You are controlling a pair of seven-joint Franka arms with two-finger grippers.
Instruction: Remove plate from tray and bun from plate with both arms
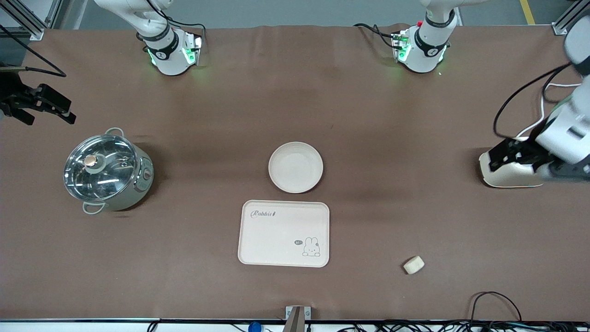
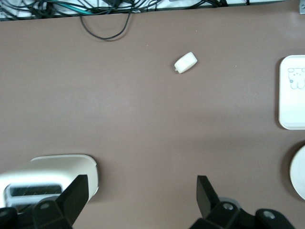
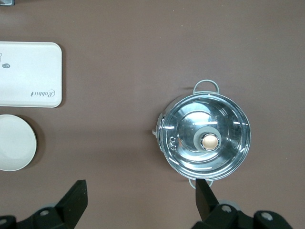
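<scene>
Cream plate (image 1: pixel 295 167) sits beside tray (image 1: pixel 284 233).

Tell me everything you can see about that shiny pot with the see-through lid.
The pot is round, pale green-grey, with a loop handle on each of two sides and a small red spot on its wall. A glass lid with a metal rim and a copper-coloured knob sits closed on it, reflecting the lights. It stands upright on the brown table toward the right arm's end, apart from the plate and tray. Nothing touches it.
</scene>
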